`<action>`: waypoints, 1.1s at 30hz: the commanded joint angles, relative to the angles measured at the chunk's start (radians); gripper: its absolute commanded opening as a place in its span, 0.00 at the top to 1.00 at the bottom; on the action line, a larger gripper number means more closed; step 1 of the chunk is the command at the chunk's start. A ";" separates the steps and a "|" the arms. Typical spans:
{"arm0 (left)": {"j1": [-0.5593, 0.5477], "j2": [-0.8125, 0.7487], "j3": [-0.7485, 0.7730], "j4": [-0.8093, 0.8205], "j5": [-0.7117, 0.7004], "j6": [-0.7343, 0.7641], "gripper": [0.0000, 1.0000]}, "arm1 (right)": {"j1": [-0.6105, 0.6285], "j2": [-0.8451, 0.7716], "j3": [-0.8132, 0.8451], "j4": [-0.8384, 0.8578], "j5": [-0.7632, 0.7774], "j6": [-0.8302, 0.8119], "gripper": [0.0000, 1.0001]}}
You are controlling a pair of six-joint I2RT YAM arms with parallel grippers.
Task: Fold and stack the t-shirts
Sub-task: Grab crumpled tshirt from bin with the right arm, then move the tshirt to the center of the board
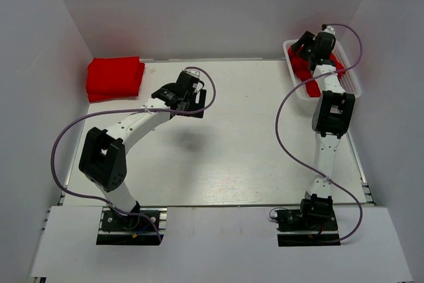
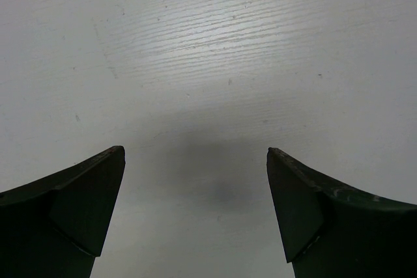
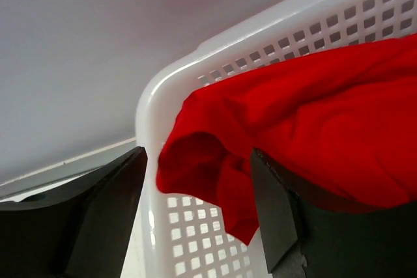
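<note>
A stack of folded red t-shirts (image 1: 114,77) lies at the far left of the table. More red t-shirt cloth (image 1: 305,73) fills the white mesh basket (image 1: 352,84) at the far right. A fold of this t-shirt (image 3: 215,161) lies inside the basket's corner (image 3: 151,128). My right gripper (image 3: 197,154) straddles that fold at the corner, jaws still apart, and its right finger (image 3: 273,213) touches the cloth. From above, the right gripper (image 1: 303,46) sits at the basket's far left end. My left gripper (image 2: 195,150) hangs open over bare table, holding nothing, left of centre (image 1: 193,97).
White walls close in the table on the left, back and right. The basket stands tight against the back right corner. The right arm's cable (image 1: 285,124) loops out over the table's right half.
</note>
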 commanded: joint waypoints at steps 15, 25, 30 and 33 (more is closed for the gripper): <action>0.016 -0.010 0.053 0.013 0.022 -0.001 0.00 | -0.020 -0.098 -0.040 0.141 0.025 0.002 1.00; 0.026 -0.010 0.073 -0.021 0.032 -0.021 0.00 | -0.050 -0.383 -0.111 0.068 0.156 -0.119 1.00; 0.026 -0.034 0.053 -0.022 0.052 -0.032 0.00 | -0.049 -0.484 -0.020 -0.106 0.206 -0.239 1.00; 0.035 -0.057 0.022 0.001 0.081 -0.051 0.00 | -0.049 -0.542 -0.002 -0.156 0.252 -0.279 1.00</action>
